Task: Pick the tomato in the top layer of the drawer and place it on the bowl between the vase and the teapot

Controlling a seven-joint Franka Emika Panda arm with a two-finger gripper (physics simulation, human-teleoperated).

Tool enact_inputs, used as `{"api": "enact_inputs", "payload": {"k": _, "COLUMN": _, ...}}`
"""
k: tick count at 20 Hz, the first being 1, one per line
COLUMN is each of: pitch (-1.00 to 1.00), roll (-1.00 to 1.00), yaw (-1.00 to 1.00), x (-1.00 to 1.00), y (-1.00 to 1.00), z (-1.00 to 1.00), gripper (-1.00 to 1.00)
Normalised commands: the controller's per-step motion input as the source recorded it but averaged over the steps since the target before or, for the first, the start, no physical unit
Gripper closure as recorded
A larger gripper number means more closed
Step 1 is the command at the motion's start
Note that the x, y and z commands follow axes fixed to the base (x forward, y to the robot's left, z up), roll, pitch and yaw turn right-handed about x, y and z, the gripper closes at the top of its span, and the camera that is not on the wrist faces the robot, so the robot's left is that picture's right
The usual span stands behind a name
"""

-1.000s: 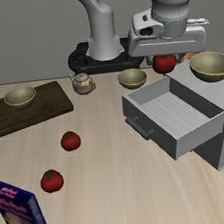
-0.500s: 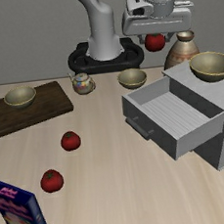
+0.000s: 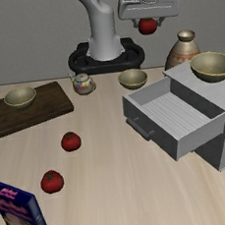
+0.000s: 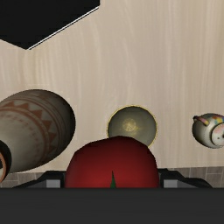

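My gripper (image 3: 148, 23) hangs high above the table, shut on a red tomato (image 3: 148, 25). In the wrist view the tomato (image 4: 114, 164) sits between my fingertips. Below it lies a small olive bowl (image 3: 132, 79) (image 4: 132, 124) on the table. This bowl stands between the small teapot (image 3: 83, 83) (image 4: 210, 129) and the brown patterned vase (image 3: 182, 48) (image 4: 33, 125). The grey cabinet's top drawer (image 3: 174, 114) is pulled open, and I see nothing inside it.
A larger olive bowl (image 3: 212, 66) rests on the cabinet top. A dark wooden board (image 3: 20, 110) at the exterior view's left carries another bowl (image 3: 20, 96). Two loose tomatoes (image 3: 70, 141) (image 3: 52, 181) and a blue box (image 3: 21, 208) lie on the table's front.
My hand has risen with the tomato and shifted toward the exterior view's left, from beside the vase to above the small bowl. The vase now stands uncovered.
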Motion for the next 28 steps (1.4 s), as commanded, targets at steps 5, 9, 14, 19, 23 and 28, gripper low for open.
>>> {"api": "enact_inputs", "payload": {"k": 5, "pitch": 0.0, "roll": 0.0, "yaw": 0.0, "x": 0.0, "y": -0.4, "z": -0.6, "gripper": 1.0}}
{"api": "enact_inputs", "payload": {"k": 9, "pitch": 0.0, "roll": 0.0, "yaw": 0.0, "x": 0.0, "y": 0.0, "z": -1.0, "gripper": 1.0}}
{"api": "enact_inputs", "payload": {"k": 14, "pitch": 0.0, "roll": 0.0, "yaw": 0.0, "x": 0.0, "y": -0.2, "z": -0.8, "gripper": 1.0}}
{"api": "enact_inputs", "payload": {"k": 19, "pitch": 0.0, "roll": 0.0, "yaw": 0.0, "x": -0.2, "y": 0.0, "z": -0.6, "gripper": -1.0}}
{"api": "enact_inputs", "payload": {"k": 23, "pitch": 0.0, "roll": 0.0, "yaw": 0.0, "x": 0.0, "y": 0.0, "z": 0.0, "gripper": -1.0}}
{"api": "enact_inputs", "payload": {"k": 28, "pitch": 0.0, "roll": 0.0, "yaw": 0.0, "x": 0.0, "y": 0.0, "z": 0.0, "gripper": -1.0}}
